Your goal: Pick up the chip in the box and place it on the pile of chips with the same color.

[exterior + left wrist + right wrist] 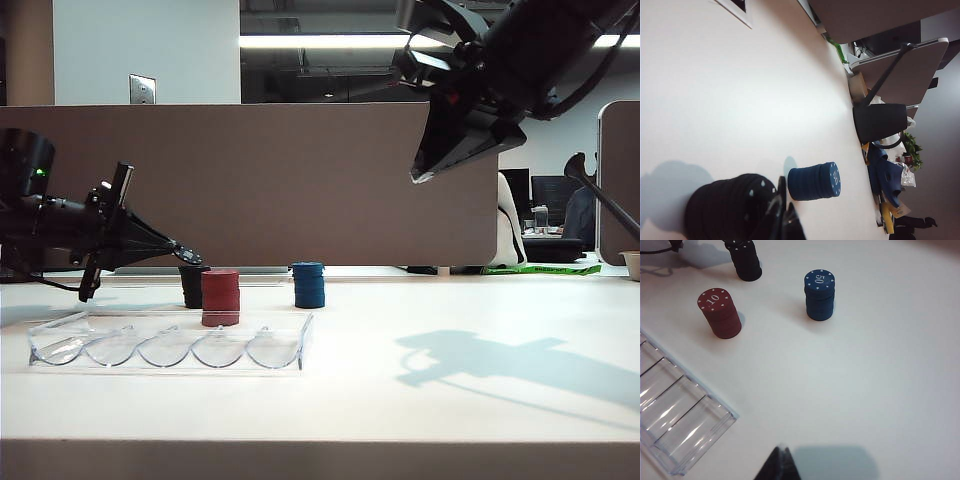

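Left tool point(188, 256) sits low at the 9 o'clock side of the exterior view, tip right at the top of the black pile point(192, 287) — jaws pinched narrow. Whether the chip is between them I cannot tell; in the left wrist view the closed tip point(785, 217) overlaps the pile's point(727, 207) top edge.

The box point(170, 345) lies on the tabletop point(450, 400) in front of the stacks, grooves showing nothing inside in the exterior and right wrist views.

Red stack point(220, 297) stands just beside the black pile, partly covering it; blue stack point(308, 285) stands apart at 3 o'clock of the red.

Right tool point(455, 150) hangs high at 1 o'clock, well above the tabletop — fingers together at the tip point(780, 467), holding nothing visible.
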`<state>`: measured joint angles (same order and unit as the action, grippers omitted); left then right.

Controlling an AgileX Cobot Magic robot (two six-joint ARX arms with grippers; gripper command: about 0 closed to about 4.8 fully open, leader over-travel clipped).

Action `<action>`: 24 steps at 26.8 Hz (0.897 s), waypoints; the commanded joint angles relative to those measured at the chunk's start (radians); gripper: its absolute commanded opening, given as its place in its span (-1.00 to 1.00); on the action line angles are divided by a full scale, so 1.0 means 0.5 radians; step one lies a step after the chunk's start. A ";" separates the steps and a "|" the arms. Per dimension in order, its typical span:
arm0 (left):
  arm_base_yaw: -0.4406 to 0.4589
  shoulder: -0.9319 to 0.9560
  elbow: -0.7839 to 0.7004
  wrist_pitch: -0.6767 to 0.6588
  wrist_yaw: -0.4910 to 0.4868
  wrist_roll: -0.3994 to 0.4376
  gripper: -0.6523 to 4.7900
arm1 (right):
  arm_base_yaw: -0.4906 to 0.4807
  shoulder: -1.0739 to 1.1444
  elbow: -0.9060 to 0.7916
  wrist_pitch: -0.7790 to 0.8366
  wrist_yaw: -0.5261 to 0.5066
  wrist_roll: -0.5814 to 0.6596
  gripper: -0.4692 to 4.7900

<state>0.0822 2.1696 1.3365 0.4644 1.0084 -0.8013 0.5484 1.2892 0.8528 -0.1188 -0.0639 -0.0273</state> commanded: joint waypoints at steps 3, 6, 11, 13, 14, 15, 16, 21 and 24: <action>-0.020 -0.006 0.003 0.046 -0.060 0.014 -0.78 | 0.000 0.005 0.004 0.033 0.003 0.001 -0.85; -0.032 -0.006 0.003 0.045 -0.088 0.014 -0.78 | 0.000 0.004 0.004 0.033 0.003 0.001 -0.85; -0.040 -0.006 0.003 0.044 -0.095 0.014 -0.78 | 0.000 0.005 0.004 0.035 0.003 0.001 -0.85; -0.040 -0.006 0.003 0.043 -0.095 0.015 -0.78 | 0.000 0.005 0.004 0.036 0.003 0.001 -0.85; -0.040 -0.006 0.003 0.041 -0.095 0.015 -0.78 | 0.000 0.005 0.004 0.035 0.003 0.001 -0.85; -0.040 -0.006 0.003 0.039 -0.094 0.015 -0.78 | 0.000 0.004 0.004 0.035 0.003 0.001 -0.85; -0.040 -0.006 0.003 0.035 -0.094 0.016 -0.78 | 0.000 0.005 0.004 0.036 0.004 0.001 -0.85; -0.040 -0.005 0.002 0.029 -0.095 0.017 -0.78 | 0.000 0.005 0.004 0.035 0.003 0.001 -0.85; -0.037 -0.005 0.002 0.022 -0.095 0.017 -0.78 | 0.000 0.005 0.004 0.035 0.003 0.001 -0.85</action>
<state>0.0628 2.1696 1.3365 0.4713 0.9604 -0.8013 0.5484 1.2949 0.8528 -0.1177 -0.0643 -0.0273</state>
